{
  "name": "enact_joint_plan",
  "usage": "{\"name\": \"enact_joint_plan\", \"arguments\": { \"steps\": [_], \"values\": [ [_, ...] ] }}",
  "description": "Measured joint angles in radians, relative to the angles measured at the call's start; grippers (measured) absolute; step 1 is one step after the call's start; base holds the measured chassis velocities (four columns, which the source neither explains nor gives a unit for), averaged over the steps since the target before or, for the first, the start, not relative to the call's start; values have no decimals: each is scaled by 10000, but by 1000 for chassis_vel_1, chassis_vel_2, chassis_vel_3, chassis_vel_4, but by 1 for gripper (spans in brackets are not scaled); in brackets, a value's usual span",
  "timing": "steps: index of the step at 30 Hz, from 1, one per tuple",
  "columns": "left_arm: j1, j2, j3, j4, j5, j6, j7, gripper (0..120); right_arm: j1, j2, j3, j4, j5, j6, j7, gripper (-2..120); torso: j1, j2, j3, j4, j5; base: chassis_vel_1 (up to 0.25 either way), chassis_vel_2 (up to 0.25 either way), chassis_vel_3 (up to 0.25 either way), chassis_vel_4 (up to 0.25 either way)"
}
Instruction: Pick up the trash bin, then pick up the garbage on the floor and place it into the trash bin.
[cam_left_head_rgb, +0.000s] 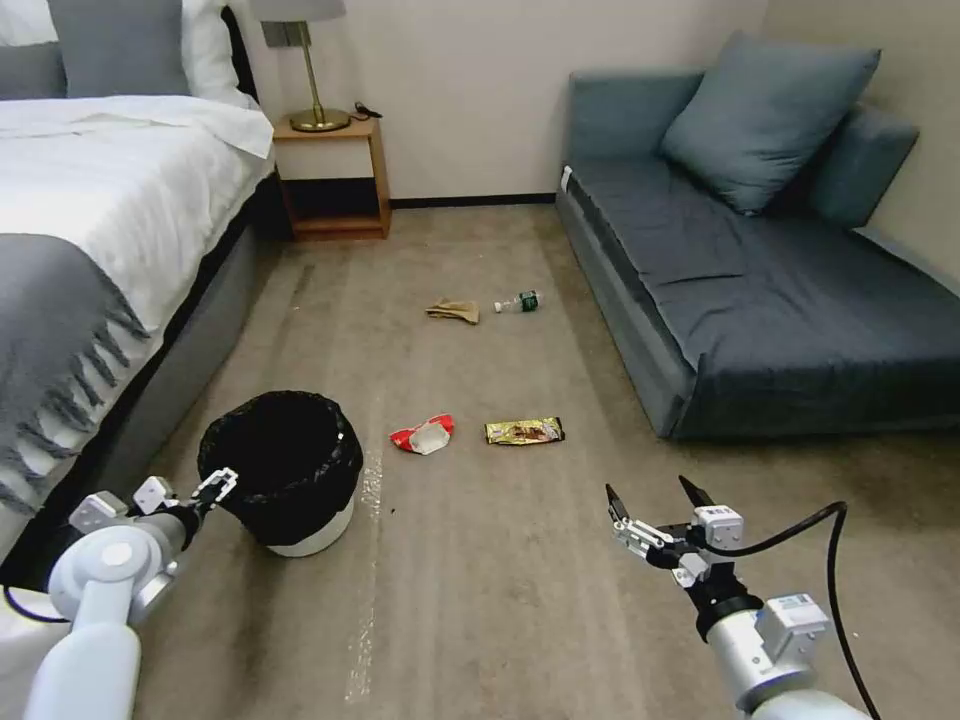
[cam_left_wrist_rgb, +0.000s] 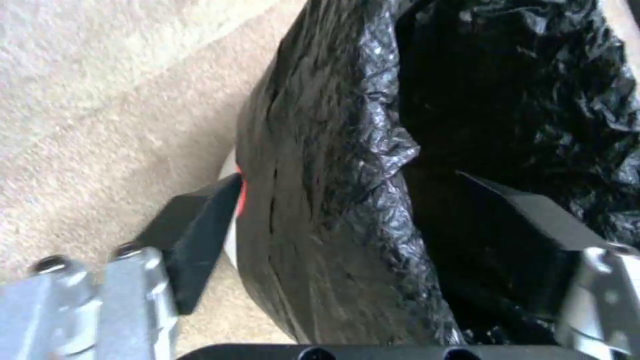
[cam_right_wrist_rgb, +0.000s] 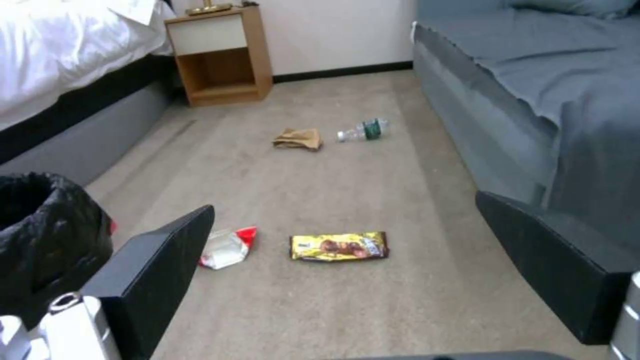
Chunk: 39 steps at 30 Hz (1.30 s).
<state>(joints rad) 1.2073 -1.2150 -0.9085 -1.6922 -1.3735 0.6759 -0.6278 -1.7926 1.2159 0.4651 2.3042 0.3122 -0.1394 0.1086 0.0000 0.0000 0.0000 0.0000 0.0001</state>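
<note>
- Step in hand, as I judge it: first one, taking the bin (cam_left_head_rgb: 285, 470); it stands on the carpet (cam_left_head_rgb: 520, 600) beside the bed (cam_left_head_rgb: 100, 230), not lifted.
- Left gripper (cam_left_wrist_rgb: 350, 197) at the bin's rim on the bed side, fingers apart and straddling the bagged rim: one finger outside the wall, the other inside the black liner. Not clamped yet.
- Right gripper (cam_left_head_rgb: 655, 497) hovers over bare carpet toward the sofa (cam_left_head_rgb: 760, 290) side, fingers apart, holding nothing.
- Garbage all on the floor: red-white wrapper (cam_left_head_rgb: 424, 434) near the bin, gold wrapper (cam_left_head_rgb: 524, 430) just beside it, tan paper (cam_left_head_rgb: 454, 311) and bottle (cam_left_head_rgb: 519, 301) farther off, toward the nightstand (cam_left_head_rgb: 332, 175).
- Next move calls for closing the left fingers on the rim and liner together, then a straight lift; a thin bag may slip, so the grip should catch the wall too.
</note>
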Motion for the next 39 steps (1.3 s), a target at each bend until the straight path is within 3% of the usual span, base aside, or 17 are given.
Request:
{"name": "enact_joint_plan", "arguments": {
  "steps": [7,10,16,23,33,39],
  "values": [
    [-433,27,61,390,-86,350,-156,62,-40,-65,-89,73,77,-42,6,100,0,0,0,0,-1,0,0,0,0],
    [-605,54,88,598,-63,521,-228,47,-60,-112,-74,110,191,-58,16,100,0,0,0,0,0,0,0,0,0],
    [-604,-1,87,749,84,569,-211,30,-109,-157,-63,176,273,-62,18,100,0,0,-1,2,4,0,0,0,0],
    [-250,-74,30,598,444,613,228,4,-126,-145,-128,190,295,-64,23,100,0,0,-1,-1,-4,0,0,0,0],
    [261,-28,-182,-37,1181,256,570,1,-130,-47,-441,179,198,-65,37,100,0,0,0,0,0,0,0,0,0],
    [726,26,-295,-943,2737,-234,743,1,-128,-48,-562,292,278,-40,3,100,0,0,-1,1,-2,0,0,0,0]
  ]
}}
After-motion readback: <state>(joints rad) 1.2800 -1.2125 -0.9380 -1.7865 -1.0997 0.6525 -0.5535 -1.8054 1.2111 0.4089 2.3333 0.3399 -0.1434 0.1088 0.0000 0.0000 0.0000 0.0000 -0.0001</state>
